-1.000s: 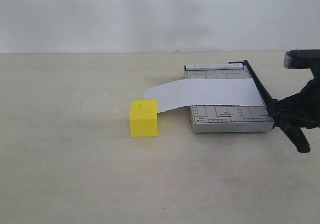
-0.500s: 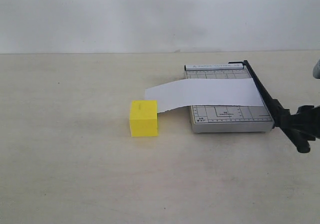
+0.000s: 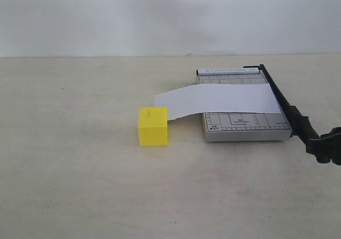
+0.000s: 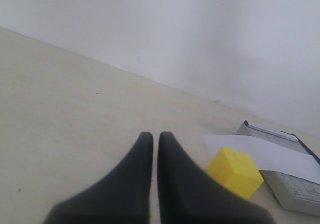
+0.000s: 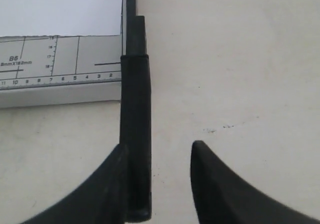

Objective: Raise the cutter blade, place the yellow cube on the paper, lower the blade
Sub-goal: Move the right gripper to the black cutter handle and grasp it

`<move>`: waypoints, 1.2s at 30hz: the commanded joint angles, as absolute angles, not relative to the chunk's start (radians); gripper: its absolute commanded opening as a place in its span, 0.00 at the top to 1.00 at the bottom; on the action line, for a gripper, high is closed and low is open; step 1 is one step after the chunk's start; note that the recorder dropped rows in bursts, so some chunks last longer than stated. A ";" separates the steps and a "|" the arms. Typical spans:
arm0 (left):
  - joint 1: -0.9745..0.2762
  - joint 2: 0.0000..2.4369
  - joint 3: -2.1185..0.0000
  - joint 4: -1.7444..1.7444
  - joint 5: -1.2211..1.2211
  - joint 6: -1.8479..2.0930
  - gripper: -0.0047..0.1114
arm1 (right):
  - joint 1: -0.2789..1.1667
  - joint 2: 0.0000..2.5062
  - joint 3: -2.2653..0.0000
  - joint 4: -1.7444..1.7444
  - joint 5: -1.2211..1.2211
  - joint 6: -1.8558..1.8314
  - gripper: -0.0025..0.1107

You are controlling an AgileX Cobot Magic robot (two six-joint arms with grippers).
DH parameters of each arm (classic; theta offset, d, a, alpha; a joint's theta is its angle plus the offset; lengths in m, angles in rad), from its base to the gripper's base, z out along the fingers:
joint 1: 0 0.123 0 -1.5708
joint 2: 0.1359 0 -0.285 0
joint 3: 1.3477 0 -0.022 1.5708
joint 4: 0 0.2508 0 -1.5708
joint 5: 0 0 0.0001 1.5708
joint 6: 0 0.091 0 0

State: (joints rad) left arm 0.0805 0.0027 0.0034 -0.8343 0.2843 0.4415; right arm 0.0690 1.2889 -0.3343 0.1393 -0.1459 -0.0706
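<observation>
The right jaws stand apart around the thick handle of the cutter blade. One finger lies against the handle and the other is clear of it, so nothing is clamped. The left jaws are together and hold nothing; they hang over the bench, left of the things.

On the bench the grey cutter base is at the right. The paper lies across it and reaches out past its left edge. The blade is flat along the right edge of the base. The yellow cube stands on the bench at the paper's left end, not on it.

I judge that the first step, raising the blade, is not yet done. The next move calls for the right jaws to close on the handle and swing it up about the far hinge.

Compared with a second ago, far less of the right arm shows at the right edge. Blade, paper and cube are unmoved.
</observation>
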 commanded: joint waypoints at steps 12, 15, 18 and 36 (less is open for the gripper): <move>0.079 0.000 0.000 -0.849 0.278 0.445 0.92 | 0.069 1.323 -0.281 0.081 -0.332 -0.078 0.39; 0.079 0.000 0.000 -0.849 0.278 0.445 0.92 | 0.069 1.363 -0.281 0.081 -0.334 -0.071 0.39; 0.079 0.000 0.000 -0.849 0.278 0.445 0.92 | 0.069 1.382 -0.281 0.081 -0.354 -0.050 0.39; 0.079 0.000 0.000 -0.849 0.278 0.445 0.92 | 0.069 1.392 -0.281 0.080 -0.415 -0.075 0.98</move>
State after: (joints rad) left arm 0.0805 0.0027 0.0034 -0.8380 0.2843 0.4414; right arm 0.0801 1.3984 -0.2838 0.0560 -0.3545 -0.0517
